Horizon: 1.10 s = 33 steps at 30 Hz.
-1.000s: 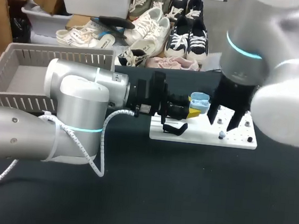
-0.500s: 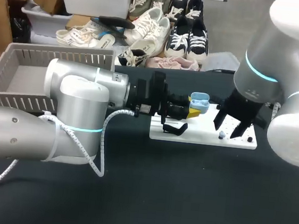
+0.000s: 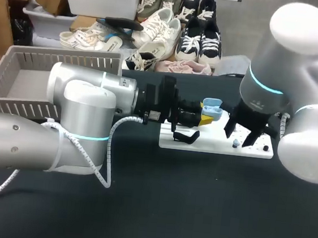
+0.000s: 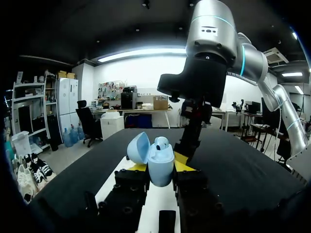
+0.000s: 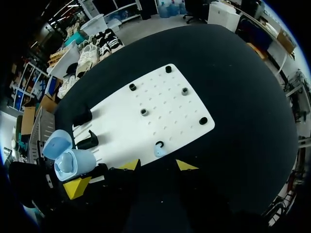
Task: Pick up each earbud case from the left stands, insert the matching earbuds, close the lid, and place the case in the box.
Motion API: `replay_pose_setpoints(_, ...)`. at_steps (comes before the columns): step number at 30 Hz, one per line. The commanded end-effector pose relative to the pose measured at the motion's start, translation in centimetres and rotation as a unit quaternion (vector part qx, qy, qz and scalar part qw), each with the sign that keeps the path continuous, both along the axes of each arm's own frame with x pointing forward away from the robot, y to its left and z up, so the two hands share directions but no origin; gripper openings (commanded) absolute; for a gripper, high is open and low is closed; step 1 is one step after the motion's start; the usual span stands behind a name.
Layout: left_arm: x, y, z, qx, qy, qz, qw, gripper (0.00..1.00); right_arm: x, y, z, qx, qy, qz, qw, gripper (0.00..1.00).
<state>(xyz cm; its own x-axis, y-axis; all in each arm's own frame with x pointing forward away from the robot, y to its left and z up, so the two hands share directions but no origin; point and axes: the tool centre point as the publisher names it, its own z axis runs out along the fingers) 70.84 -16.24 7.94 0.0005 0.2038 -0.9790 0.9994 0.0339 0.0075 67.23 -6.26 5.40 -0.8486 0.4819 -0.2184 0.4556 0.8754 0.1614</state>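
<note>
A light blue earbud case (image 4: 161, 165) with its lid (image 4: 138, 148) open sits upright between the yellow tips of my left gripper (image 4: 160, 169), which is shut on it. One earbud (image 4: 162, 142) shows in its top. In the head view the case (image 3: 212, 108) hangs over the back edge of the white board (image 3: 255, 151), near its middle. My right gripper (image 3: 237, 136) stands open just above the board's right part. A small light blue earbud (image 5: 159, 151) rests on the board (image 5: 160, 104) just ahead of the right gripper (image 5: 158, 166), between its fingers and untouched by them.
A grey slatted basket (image 3: 63, 58) stands at the back left. Black stands (image 3: 187, 136) rise from the board's left end, also seen as hooks (image 5: 90, 141) near the case. Several small black pegs (image 5: 144, 112) dot the board.
My right arm's upper body has swung off to the right, and its gripper has settled slightly lower over the earbud on the board. The left arm and the case have not moved.
</note>
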Motion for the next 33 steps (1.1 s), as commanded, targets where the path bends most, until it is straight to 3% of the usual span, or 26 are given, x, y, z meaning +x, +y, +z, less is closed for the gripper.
replay_pose_setpoints(1, 0.0, 0.0, -0.1, -0.002, -0.001, 0.0, 1.0, 0.0, -0.2, -0.1, -0.4, -0.004, -0.012, -0.005, 1.0, 0.41)
replay_pose_setpoints(33, 0.0, 0.0, -0.1, -0.002, -0.001, 0.0, 1.0, 0.0, 1.2, -0.4, -2.6, 0.002, 0.008, -0.009, 1.0, 0.35)
